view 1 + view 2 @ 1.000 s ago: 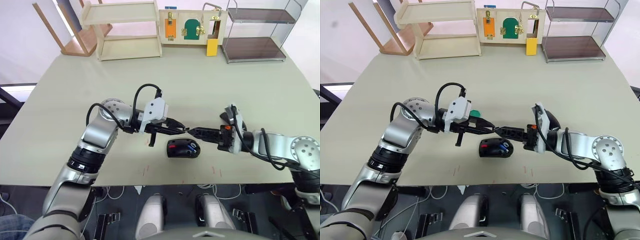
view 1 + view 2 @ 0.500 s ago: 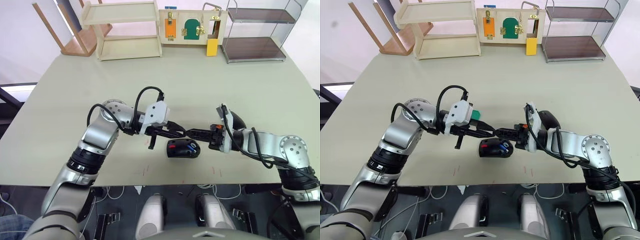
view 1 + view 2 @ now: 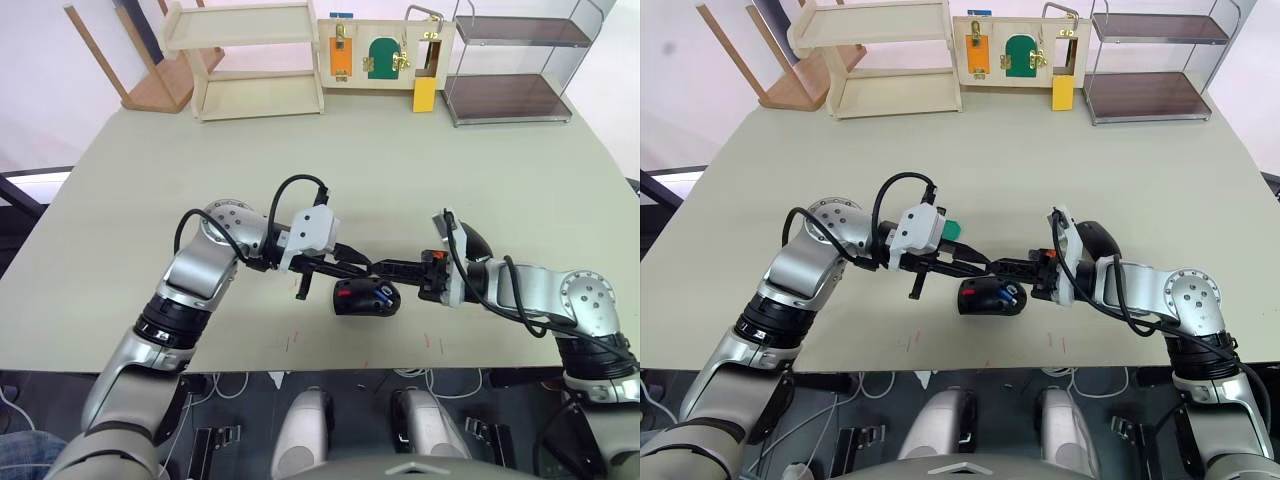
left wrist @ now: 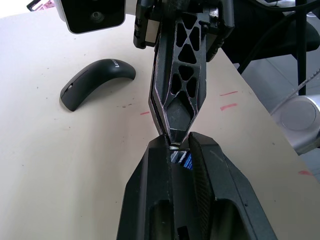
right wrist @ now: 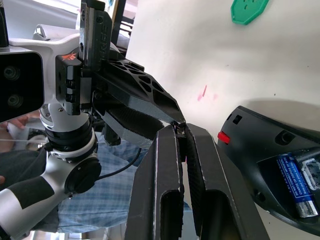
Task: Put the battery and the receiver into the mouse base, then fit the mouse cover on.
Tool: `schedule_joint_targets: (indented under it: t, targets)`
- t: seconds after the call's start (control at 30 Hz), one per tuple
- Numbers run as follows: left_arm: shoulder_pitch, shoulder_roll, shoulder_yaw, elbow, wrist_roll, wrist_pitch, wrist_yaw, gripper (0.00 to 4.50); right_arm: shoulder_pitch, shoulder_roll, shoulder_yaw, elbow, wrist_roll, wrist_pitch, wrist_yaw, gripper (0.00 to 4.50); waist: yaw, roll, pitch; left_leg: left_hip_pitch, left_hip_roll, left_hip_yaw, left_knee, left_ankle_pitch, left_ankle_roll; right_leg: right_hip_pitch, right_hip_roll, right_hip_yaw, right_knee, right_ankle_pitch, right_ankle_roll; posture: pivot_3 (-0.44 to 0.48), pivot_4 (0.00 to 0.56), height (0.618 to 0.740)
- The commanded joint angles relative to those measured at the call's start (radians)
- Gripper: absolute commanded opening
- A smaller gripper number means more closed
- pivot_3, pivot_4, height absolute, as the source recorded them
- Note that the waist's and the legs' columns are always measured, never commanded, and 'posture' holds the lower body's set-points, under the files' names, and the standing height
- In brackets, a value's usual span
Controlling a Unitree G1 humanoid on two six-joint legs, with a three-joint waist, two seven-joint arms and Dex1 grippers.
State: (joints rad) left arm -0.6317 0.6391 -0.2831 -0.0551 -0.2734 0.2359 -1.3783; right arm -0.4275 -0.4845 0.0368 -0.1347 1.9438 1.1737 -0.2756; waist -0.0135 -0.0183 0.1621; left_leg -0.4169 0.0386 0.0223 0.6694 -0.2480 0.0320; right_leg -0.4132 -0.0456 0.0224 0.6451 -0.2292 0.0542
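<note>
Both grippers, left (image 3: 362, 268) and right (image 3: 385, 268), pinch the receiver (image 4: 174, 147) tip-to-tip above the mouse base (image 3: 366, 297); mistimed release drops it

battery (image 5: 296, 184) in mouse base (image 3: 366, 297), table centre

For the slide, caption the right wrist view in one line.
Both hands meet tip to tip above the open mouse base, its blue battery already seated.

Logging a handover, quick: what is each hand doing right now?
Left hand: closed on the receiver.
Right hand: just closed on it too.
</note>
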Motion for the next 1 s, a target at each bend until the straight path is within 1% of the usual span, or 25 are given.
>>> schedule_joint_targets:
  t: [0.03, 0.5, 0.53, 0.57, 0.6, 0.67, 0.73, 0.77, 0.8, 1.0]
  targets:
    - [-0.001, 0.020, 0.015, -0.001, 0.010, -0.011, 0.001, 0.03, -0.008, -0.005, -0.037, -0.017, 0.028, 0.016, 0.039, 0.04, 0.000, 0.000, 0.000, 0.000, 0.000, 0.000, 0.000, 0.000, 0.000, 0.000, 0.000, 0.000, 0.000, 0.000, 0.000, 0.000, 0.150, 0.740]
    - [0.018, 0.029, 0.019, -0.001, -0.019, -0.027, -0.036, 0.03, -0.012, 0.001, -0.053, -0.002, 0.028, 0.021, 0.055, 0.04, 0.000, 0.000, 0.000, 0.000, 0.000, 0.000, 0.000, 0.000, 0.000, 0.000, 0.000, 0.000, 0.000, 0.000, 0.000, 0.000, 0.150, 0.740]
    - [0.021, 0.028, 0.020, 0.002, -0.020, -0.037, -0.038, 1.10, -0.012, 0.001, -0.053, -0.002, 0.028, 0.020, 0.054, 0.00, 0.000, 0.000, 0.000, 0.000, 0.000, 0.000, 0.000, 0.000, 0.000, 0.000, 0.000, 0.000, 0.000, 0.000, 0.000, 0.000, 0.150, 0.740]
    - [0.023, 0.028, 0.021, 0.005, -0.021, -0.044, -0.039, 1.39, -0.011, 0.001, -0.054, -0.003, 0.028, 0.020, 0.053, 0.00, 0.000, 0.000, 0.000, 0.000, 0.000, 0.000, 0.000, 0.000, 0.000, 0.000, 0.000, 0.000, 0.000, 0.000, 0.000, 0.000, 0.150, 0.740]
    - [0.025, 0.028, 0.022, 0.006, -0.022, -0.050, -0.041, 2.05, -0.011, 0.001, -0.055, -0.003, 0.028, 0.021, 0.054, 0.00, 0.000, 0.000, 0.000, 0.000, 0.000, 0.000, 0.000, 0.000, 0.000, 0.000, 0.000, 0.000, 0.000, 0.000, 0.000, 0.000, 0.150, 0.740]
    - [0.028, 0.031, 0.021, 0.010, -0.024, -0.062, -0.050, 2.77, -0.013, 0.001, -0.058, -0.001, 0.028, 0.023, 0.055, 0.00, 0.000, 0.000, 0.000, 0.000, 0.000, 0.000, 0.000, 0.000, 0.000, 0.000, 0.000, 0.000, 0.000, 0.000, 0.000, 0.000, 0.150, 0.740]
    - [0.031, 0.030, 0.023, 0.014, -0.025, -0.067, -0.053, 3.78, -0.013, -0.003, -0.062, 0.001, 0.028, 0.026, 0.057, 0.00, 0.000, 0.000, 0.000, 0.000, 0.000, 0.000, 0.000, 0.000, 0.000, 0.000, 0.000, 0.000, 0.000, 0.000, 0.000, 0.000, 0.150, 0.740]
    - [0.033, 0.029, 0.025, 0.016, -0.024, -0.067, -0.050, 4.19, -0.014, -0.006, -0.063, 0.001, 0.028, 0.027, 0.058, 0.00, 0.000, 0.000, 0.000, 0.000, 0.000, 0.000, 0.000, 0.000, 0.000, 0.000, 0.000, 0.000, 0.000, 0.000, 0.000, 0.000, 0.150, 0.740]
    - [0.034, 0.030, 0.025, 0.019, -0.023, -0.070, -0.048, 4.46, -0.014, -0.006, -0.064, 0.002, 0.028, 0.028, 0.059, 0.00, 0.000, 0.000, 0.000, 0.000, 0.000, 0.000, 0.000, 0.000, 0.000, 0.000, 0.000, 0.000, 0.000, 0.000, 0.000, 0.000, 0.150, 0.740]
    - [0.031, 0.030, 0.031, 0.037, -0.023, -0.075, -0.043, 4.46, -0.016, -0.006, -0.065, 0.001, 0.028, 0.027, 0.062, 0.00, 0.000, 0.000, 0.000, 0.000, 0.000, 0.000, 0.000, 0.000, 0.000, 0.000, 0.000, 0.000, 0.000, 0.000, 0.000, 0.000, 0.150, 0.740]
